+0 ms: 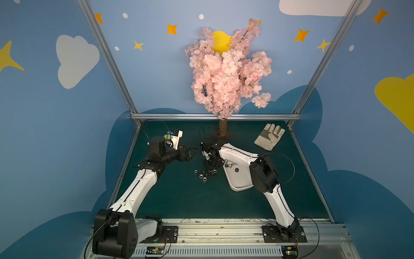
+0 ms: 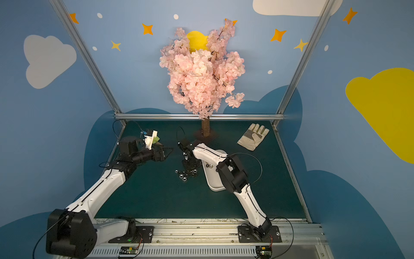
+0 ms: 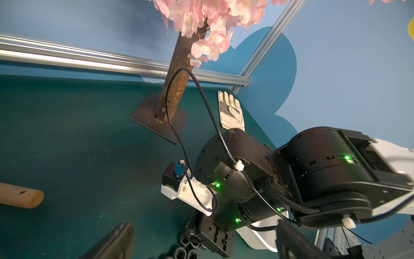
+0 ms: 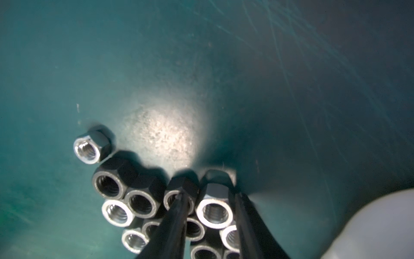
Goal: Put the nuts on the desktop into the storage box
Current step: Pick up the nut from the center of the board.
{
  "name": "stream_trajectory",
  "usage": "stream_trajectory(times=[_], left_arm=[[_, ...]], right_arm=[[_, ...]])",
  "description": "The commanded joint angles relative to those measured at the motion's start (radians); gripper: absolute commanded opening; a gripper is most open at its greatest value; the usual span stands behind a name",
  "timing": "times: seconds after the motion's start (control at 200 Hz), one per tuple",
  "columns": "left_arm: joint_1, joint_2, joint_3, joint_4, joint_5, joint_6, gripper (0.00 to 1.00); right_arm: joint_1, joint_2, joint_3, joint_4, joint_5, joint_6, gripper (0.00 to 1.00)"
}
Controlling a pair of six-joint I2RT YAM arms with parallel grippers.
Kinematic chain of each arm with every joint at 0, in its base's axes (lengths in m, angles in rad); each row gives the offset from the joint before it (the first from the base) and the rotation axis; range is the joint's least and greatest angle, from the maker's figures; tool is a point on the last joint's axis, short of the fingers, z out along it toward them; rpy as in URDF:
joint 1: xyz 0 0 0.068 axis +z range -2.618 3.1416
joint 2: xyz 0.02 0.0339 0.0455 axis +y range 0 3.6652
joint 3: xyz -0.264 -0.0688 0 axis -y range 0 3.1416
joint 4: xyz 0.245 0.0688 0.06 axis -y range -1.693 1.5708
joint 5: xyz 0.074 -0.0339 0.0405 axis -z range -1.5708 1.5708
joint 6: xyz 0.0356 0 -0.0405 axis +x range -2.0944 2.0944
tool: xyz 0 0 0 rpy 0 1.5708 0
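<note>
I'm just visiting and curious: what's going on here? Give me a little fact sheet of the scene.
Loose nuts: piled on the desktop, beside the storage box
Boxed nuts: a few visible
Right pincer: open over one nut of the pile
Left pincer: open, empty
Also there: glove, blossom tree

Blue cloud-and-star walls, pink blossom tree
</note>
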Motion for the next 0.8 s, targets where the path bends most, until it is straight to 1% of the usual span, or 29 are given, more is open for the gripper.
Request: stream_trajectory(times=[0.0, 0.285, 0.511, 0.671, 0.796], left_arm=[[0.001, -0.025, 0.018, -0.020, -0.009, 0.019, 1.00], [-0.001, -0.029, 0.019, -0.030, -0.032, 0.025, 1.00], [-0.002, -0.033, 0.020, -0.035, -0.040, 0.028, 1.00], [-0.004, -0.035, 0.022, -0.042, -0.052, 0.036, 1.00], [-0.006, -0.039, 0.020, -0.046, -0.067, 0.040, 1.00]], right_arm=[[-0.016, 0.014, -0.038, -0.099, 0.050, -0.017, 0.38], [-0.016, -0.005, 0.030, -0.095, 0.041, -0.037, 0.41], [-0.017, 0.072, 0.146, -0.126, 0.070, -0.060, 0.41], [-0.024, 0.118, 0.230, -0.157, 0.058, -0.058, 0.42], [-0.024, 0.098, 0.208, -0.155, 0.048, -0.060, 0.42]])
